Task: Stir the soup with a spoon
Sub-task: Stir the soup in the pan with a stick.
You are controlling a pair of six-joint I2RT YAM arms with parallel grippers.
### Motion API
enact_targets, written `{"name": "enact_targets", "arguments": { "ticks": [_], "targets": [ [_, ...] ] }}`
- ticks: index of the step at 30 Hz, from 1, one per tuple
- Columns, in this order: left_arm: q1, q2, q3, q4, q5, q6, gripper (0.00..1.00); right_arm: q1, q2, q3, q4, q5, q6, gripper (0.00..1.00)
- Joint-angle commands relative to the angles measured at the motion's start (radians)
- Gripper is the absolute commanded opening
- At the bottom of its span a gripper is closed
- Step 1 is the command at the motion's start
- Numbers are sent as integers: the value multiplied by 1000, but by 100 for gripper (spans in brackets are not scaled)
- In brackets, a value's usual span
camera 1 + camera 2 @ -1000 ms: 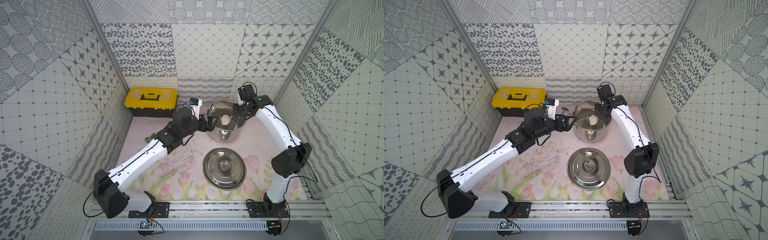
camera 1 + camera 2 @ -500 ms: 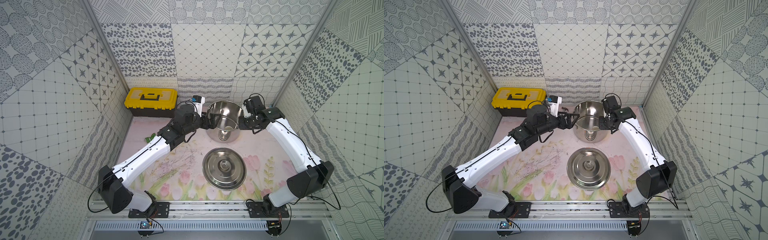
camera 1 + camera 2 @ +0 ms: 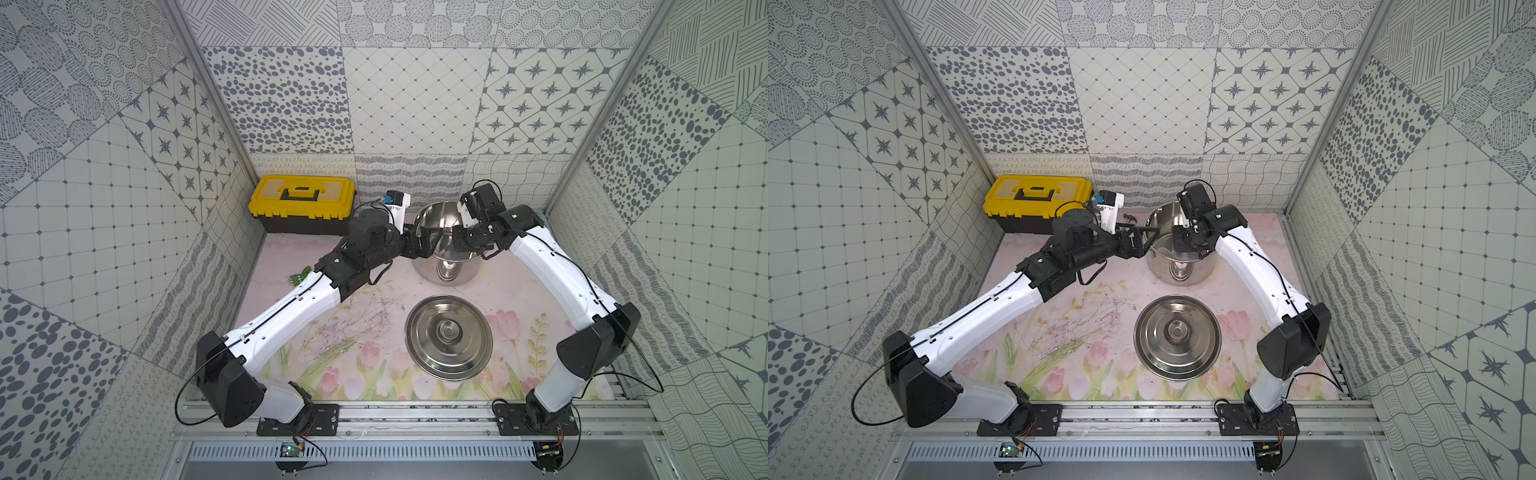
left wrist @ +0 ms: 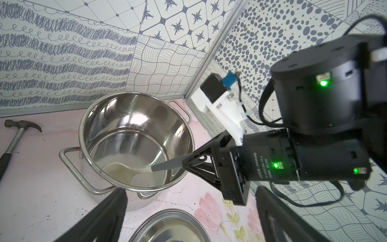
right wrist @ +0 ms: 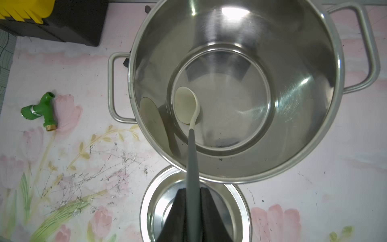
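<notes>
**Stockpot [image 5: 293, 109] with spoon [image 5: 192, 146] set in it: stirring judged under way, not shown complete.**

Left to right: left gripper [image 3: 1144, 241] hung well above the pot's left rim, fingers spread wide, holding nothing. The pot, shiny steel, stood uncovered at the back of the mat, no liquid visible. The spoon's cream bowl lay low at the floor's edge, its dark grey handle slanting over the rim. Right gripper [image 5: 193, 191] pinched that handle. Lid [image 3: 449, 357] lay in front. Left to do, by judgement: the circling strokes.
</notes>
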Motion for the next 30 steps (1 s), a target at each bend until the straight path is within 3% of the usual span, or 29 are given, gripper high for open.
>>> {"name": "enact_targets", "arguments": {
  "ticks": [1,7,15,22,30],
  "targets": [
    [2,-14,-6,26,7,4,100,-3,47,82,40,47,-2,0],
    [4,-30,-23,19,-4,8,100,-51,108,162,21,81,-10,0],
    [3,-17,-20,18,-62,11,100,-120,99,144,-2,86,-64,0],
    [9,28,34,34,-70,27,100,-117,6,57,-56,53,-87,0],
    [10,46,-25,110,-23,-51,100,-51,-75,-24,-38,2,-22,0]
  ]
}}
